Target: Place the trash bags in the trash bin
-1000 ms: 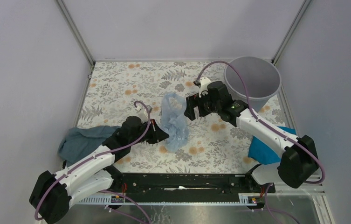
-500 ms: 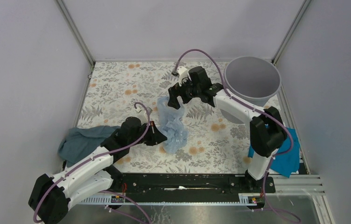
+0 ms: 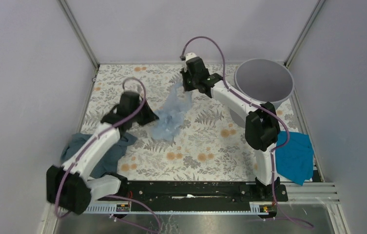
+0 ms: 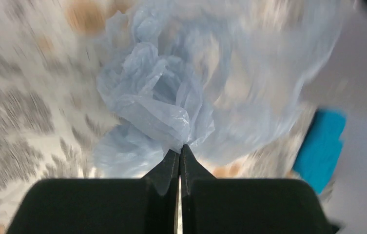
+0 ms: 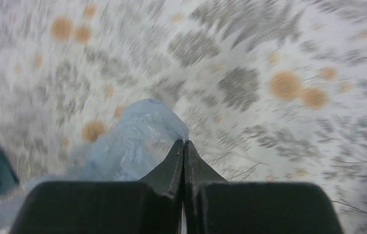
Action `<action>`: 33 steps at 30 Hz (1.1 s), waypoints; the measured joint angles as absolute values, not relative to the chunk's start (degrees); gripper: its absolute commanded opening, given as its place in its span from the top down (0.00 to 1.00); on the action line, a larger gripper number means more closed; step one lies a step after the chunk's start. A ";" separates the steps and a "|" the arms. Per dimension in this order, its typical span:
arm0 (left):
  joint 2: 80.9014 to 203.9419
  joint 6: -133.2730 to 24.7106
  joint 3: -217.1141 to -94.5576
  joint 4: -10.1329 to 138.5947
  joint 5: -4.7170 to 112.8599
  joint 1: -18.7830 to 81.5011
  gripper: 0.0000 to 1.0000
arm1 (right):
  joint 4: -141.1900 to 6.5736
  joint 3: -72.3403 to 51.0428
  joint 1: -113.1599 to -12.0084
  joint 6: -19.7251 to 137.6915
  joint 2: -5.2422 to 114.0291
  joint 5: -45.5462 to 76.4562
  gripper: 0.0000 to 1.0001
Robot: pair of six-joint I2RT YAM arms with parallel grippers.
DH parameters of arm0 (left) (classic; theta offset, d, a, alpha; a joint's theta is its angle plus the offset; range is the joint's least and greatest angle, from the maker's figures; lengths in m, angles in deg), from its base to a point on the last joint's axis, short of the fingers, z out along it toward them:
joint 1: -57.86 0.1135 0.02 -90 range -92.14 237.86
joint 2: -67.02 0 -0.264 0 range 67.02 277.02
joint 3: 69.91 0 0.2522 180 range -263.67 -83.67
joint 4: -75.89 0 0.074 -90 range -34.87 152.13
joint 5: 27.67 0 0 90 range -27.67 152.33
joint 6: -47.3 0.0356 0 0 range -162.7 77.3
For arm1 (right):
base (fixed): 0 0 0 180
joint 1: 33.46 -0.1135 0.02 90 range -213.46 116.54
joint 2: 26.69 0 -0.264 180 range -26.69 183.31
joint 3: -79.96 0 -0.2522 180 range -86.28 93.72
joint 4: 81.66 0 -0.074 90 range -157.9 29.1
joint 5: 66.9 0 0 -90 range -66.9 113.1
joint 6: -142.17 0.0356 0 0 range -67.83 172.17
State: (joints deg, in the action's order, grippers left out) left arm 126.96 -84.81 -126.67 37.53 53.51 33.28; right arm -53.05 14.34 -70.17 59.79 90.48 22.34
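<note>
The pale-blue, wrinkly trash bag (image 3: 170, 114) hangs stretched between both grippers above the floral table. My left gripper (image 3: 155, 117) is shut on its lower left edge; in the left wrist view the film (image 4: 162, 97) bunches right at the closed tips (image 4: 180, 148). At the bag's upper right corner my right gripper (image 3: 187, 90) is shut; the right wrist view shows a fold of film (image 5: 132, 139) pinched at its tips (image 5: 183, 144). The round light-grey trash bin (image 3: 264, 85) stands at the back right, apart from the bag.
A dark teal-grey cloth (image 3: 98, 151) lies under the left arm at the near left. A bright blue cloth (image 3: 294, 157) lies at the near right. Grey walls close in the table on three sides.
The right gripper swung left and back to the bag's top and shut on it. The left arm moved back and left, pulling the bag with it and spreading it.
</note>
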 measured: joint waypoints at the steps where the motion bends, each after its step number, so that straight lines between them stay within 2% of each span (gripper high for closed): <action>1: 130.81 -84.68 -131.85 35.84 53.84 36.38 1.00 | -52.40 16.15 -69.84 60.86 90.52 25.27 1.00; 3: 139.92 -84.07 -145.12 31.80 54.45 41.85 1.00 | -48.77 22.73 -69.12 62.19 91.48 29.97 1.00; 6: 152.29 -81.62 -167.89 27.71 55.55 46.35 1.00 | -42.08 42.16 -68.33 62.15 96.05 34.67 1.00; 7: 154.63 -80.44 -174.93 27.63 56.18 46.92 1.00 | -40.13 49.31 -68.20 61.29 96.29 35.50 1.00; 9: 153.78 -77.95 -182.01 29.09 57.21 46.33 1.00 | -40.51 51.19 -68.66 59.24 93.25 35.54 1.00; 11: 147.88 -75.32 -182.10 32.48 57.71 43.58 1.00 | -44.13 43.27 -70.91 55.00 83.74 35.61 1.00; 14: 131.35 -72.74 -172.05 41.53 56.75 37.52 1.00 | -58.12 15.54 -78.45 51.44 60.73 33.03 1.00; 16: 120.64 -72.28 -162.84 45.05 57.62 36.76 1.00 | -65.75 2.27 -81.95 51.35 50.81 31.87 1.00; 19: 116.53 -72.68 -152.24 48.19 60.33 38.85 1.00 | -76.61 -11.78 -80.70 54.65 45.95 32.59 1.00; 22: 123.70 -72.98 -138.19 44.37 61.14 40.86 1.00 | -78.47 -20.11 -79.56 59.20 52.45 32.81 1.00; 24: 131.94 -72.44 -134.39 35.17 61.56 41.54 1.00 | -73.90 -21.38 -79.56 60.44 59.66 33.16 1.00; 26: 134.67 -70.91 -136.81 27.69 61.03 41.74 1.00 | -66.10 -18.49 -79.56 60.27 65.14 33.73 1.00; 29: 137.38 -68.61 -157.73 22.01 56.70 41.67 1.00 | -55.30 -2.89 -79.59 58.80 68.82 33.97 1.00; 31: 138.37 -67.96 -172.94 28.26 53.51 41.17 1.00 | -54.39 8.81 -79.89 57.43 68.73 33.51 1.00; 33: 134.00 -68.02 -179.17 39.12 50.67 40.08 1.00 | -59.19 16.00 -81.05 55.35 64.60 32.42 1.00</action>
State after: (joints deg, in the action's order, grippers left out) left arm 134.00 -68.02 -179.17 39.12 50.67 40.08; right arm -59.19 16.00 -81.05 55.35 64.60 32.42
